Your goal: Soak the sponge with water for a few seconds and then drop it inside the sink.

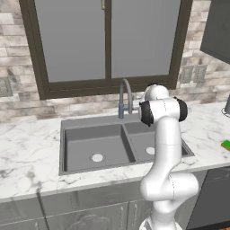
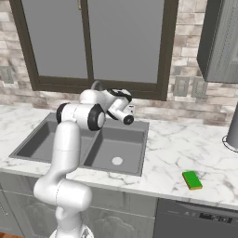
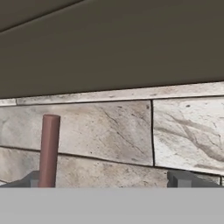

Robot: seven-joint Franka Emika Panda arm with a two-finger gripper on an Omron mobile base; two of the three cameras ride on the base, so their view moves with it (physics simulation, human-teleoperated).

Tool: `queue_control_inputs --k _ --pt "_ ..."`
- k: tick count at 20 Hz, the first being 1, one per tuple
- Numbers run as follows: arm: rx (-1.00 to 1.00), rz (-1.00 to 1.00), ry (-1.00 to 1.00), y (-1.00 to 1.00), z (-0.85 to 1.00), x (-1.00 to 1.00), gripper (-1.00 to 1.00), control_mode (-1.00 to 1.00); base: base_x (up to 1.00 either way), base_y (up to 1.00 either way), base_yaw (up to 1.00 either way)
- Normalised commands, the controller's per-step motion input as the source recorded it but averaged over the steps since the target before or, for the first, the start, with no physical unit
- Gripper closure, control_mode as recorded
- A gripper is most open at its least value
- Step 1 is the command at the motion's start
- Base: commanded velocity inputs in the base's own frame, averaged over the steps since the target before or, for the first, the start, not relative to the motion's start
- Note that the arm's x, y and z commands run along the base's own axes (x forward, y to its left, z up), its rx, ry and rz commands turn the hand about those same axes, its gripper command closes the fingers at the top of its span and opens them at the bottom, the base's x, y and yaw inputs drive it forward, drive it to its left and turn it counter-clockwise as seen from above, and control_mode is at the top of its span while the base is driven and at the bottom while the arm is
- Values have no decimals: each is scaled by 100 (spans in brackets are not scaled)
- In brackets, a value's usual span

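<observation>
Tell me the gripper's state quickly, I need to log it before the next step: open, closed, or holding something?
Gripper: open, holding nothing; its fingertips stand wide apart, facing the brick wall.

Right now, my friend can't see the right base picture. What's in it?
A white robot arm bends over a dark grey double sink, its gripper up near the window. A small green sponge lies on the marble counter to the sink's right.

I see the white marble worktop (image 2: 176,139) with the sink (image 2: 135,135) set in it; the sponge (image 2: 192,180) lies near its front edge, right of the sink.
</observation>
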Motion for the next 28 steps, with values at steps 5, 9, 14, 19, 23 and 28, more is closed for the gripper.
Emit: queue_control_inputs --k 5,9,14,19,23,28 --pt "0 -3 0 -79 -34 0 -100 -100 0 0 0" --pt "0 -1 0 -83 -40 1 -100 -100 0 0 0" --pt "0 0 0 -86 -41 4 -100 -100 0 0 0" --pt "0 0 0 -83 -41 3 -100 -100 0 0 0" --pt "0 0 0 -82 -45 3 -100 -100 0 0 0" --pt "0 0 0 -82 -48 2 -100 -100 0 0 0"
